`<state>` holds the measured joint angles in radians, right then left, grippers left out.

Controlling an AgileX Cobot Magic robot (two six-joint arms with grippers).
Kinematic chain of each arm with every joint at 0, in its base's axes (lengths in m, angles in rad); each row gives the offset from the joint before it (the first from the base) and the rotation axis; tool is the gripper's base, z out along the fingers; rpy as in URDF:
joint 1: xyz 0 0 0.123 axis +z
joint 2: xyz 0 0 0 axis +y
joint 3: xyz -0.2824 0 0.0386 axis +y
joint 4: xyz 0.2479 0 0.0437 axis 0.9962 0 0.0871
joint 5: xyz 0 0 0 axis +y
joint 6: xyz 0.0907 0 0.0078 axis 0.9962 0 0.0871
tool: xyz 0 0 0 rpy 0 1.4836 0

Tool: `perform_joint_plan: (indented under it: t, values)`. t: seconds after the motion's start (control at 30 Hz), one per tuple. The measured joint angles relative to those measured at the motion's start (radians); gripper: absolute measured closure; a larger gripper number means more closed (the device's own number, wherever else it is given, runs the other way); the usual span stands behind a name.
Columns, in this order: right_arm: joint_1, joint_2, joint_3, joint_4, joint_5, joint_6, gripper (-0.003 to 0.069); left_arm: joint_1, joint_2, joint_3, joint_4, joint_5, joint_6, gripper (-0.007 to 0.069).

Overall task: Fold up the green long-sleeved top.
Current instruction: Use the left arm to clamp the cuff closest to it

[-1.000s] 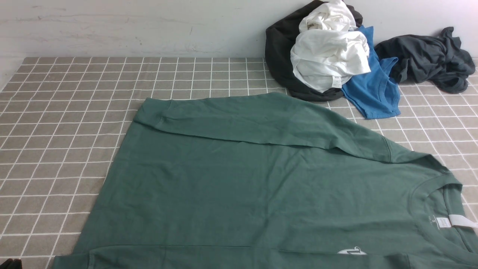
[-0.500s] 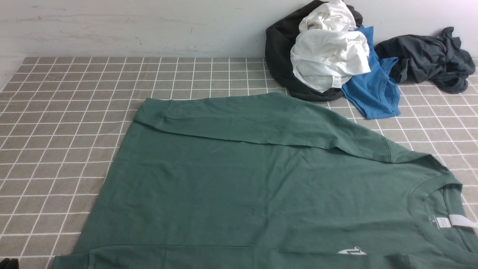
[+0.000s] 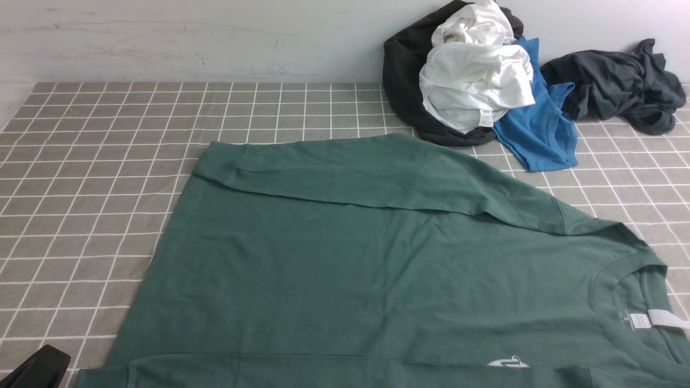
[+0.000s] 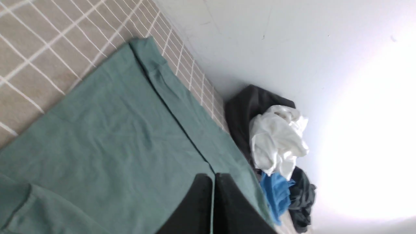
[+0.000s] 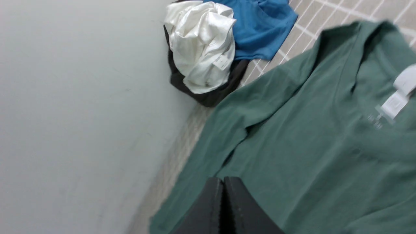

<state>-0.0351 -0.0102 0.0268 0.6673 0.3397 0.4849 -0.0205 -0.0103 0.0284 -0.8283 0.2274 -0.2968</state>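
In the front view my one green long-sleeved top (image 3: pixel 350 269) lies spread on the table (image 3: pixel 108 188), from the centre toward four o'clock, both sleeves laid inward; at one o'clock sit two white garments (image 3: pixel 474 81), one black, one blue, one charcoal. Only here do I see the chest print (image 3: pixel 508 362). In the left wrist view my left gripper (image 4: pixel 213 191) is closed, empty. In the right wrist view my right gripper (image 5: pixel 224 195) is closed too, and the neck label (image 5: pixel 394 104), missing from the left wrist view, shows

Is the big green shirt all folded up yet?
Not fully: the green shirt has its long sleeves folded in over its body, but the body still lies spread out flat, neck hole showing.
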Motion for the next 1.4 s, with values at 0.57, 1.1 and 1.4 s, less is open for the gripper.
perform_joint_plan:
  t: [0.57, 1.1, 1.4]
  values:
    - [0.0, 0.009, -0.034, -0.032, -0.006, -0.178, 0.0673, 0.0, 0.021, -0.213, 0.029, 0.22, 0.429, 0.0631]
    - [0.056, 0.702, -0.619, -0.345, 0.339, -0.643, 0.0673, -0.047, 0.768, -0.76, 0.762, 0.836, 0.497, 0.0624]
    - [0.328, 0.972, -0.633, -0.357, 0.738, -0.716, 0.0673, -0.241, 1.133, -0.76, 0.806, 0.866, 0.436, 0.0396]
